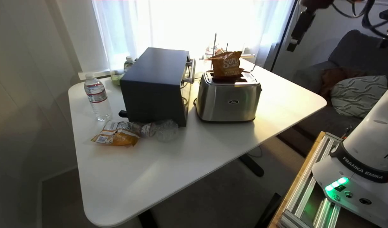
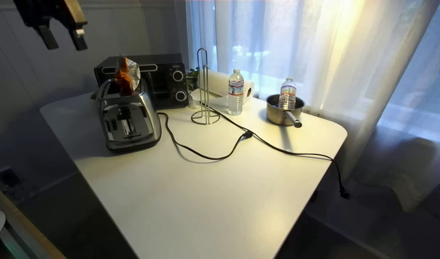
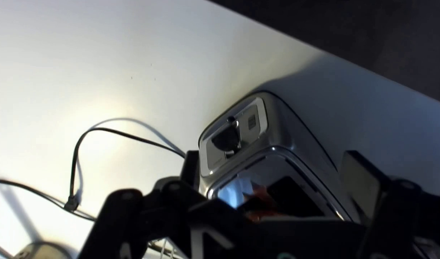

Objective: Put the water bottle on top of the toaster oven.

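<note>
In an exterior view, the toaster oven (image 1: pixel 156 87) is flat-topped. In an exterior view, the likely water bottle (image 2: pixel 235 92) stands near the wire stand (image 2: pixel 206 93); the tool (image 2: pixel 66 46), wide and holding nothing, should take it mid-body. In the wrist view, the toaster (image 3: pixel 270 158) shows below: travel high.

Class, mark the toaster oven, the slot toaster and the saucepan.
Toaster oven (image 1: pixel 154 95), in an exterior view: dark side panel.
Slot toaster (image 1: pixel 229 100), in an exterior view: broad side.
Saucepan (image 2: pixel 276 116), in an exterior view: outer wall.

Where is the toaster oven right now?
In an exterior view, the toaster oven stands left of the silver toaster and behind a lying clear bottle.
</note>
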`<state>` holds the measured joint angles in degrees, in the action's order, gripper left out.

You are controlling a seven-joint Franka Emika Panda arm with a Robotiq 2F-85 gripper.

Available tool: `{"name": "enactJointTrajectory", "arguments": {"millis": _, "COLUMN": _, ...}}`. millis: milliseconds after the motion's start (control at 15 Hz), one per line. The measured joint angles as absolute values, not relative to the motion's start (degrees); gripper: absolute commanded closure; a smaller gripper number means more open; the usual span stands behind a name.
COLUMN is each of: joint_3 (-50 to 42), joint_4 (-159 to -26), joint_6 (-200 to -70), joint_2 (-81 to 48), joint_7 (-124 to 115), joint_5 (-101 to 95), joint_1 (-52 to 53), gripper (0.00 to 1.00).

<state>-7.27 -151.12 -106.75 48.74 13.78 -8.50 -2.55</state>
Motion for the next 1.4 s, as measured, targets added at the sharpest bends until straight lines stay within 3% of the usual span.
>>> {"name": "enactJointTrajectory", "arguments": {"millis": 533, "joint_3": -8.12, "joint_4": -124.33, "joint_6": -101.63, "joint_2": 35.04, "joint_7": 12.81, "joint_5": 0.21, "joint_1": 1.1, "gripper": 0.0}}
{"name": "enactJointTrajectory", "arguments": {"millis": 1000, "joint_3": -15.75, "joint_4": -103.53, "joint_6": -101.44, "joint_2": 12.8, "joint_7": 15.78, "joint_5": 11.03, "joint_1": 0.37, "gripper": 0.0}}
{"name": "enactJointTrajectory", "arguments": {"millis": 1400, "joint_3": -15.27, "joint_4": -87.12, "joint_6": -101.43, "joint_2": -7.41, "joint_7": 15.89, "joint_5": 18.63, "joint_1": -4.76, "gripper": 0.0}}
